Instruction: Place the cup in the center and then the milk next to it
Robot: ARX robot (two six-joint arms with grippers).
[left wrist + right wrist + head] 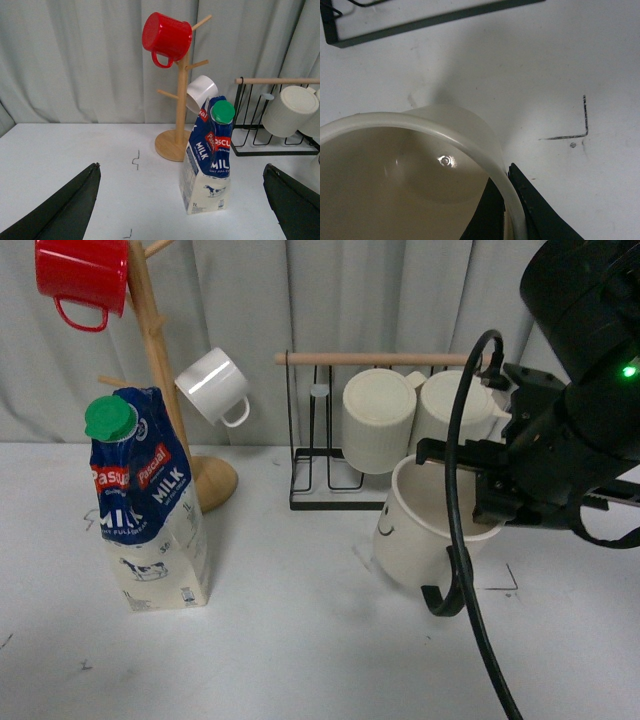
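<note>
The cup [425, 535], a wide cream mug with a black handle and a small smiley face, hangs tilted just above the white table at right centre. My right gripper [492, 508] is shut on its rim; in the right wrist view the rim [470, 135] passes between the two black fingers [530, 205]. The milk [150, 505], a blue and cream carton with a green cap, stands upright at the left. It also shows in the left wrist view [207, 165]. My left gripper [182, 202] is open and empty, short of the carton.
A wooden mug tree [165, 370] holds a red mug [82, 275] and a small white mug [212, 385] behind the carton. A black wire rack [320, 455] with two ribbed cream mugs [380, 420] stands behind the cup. A black corner mark [577, 127] is on the table [300, 640].
</note>
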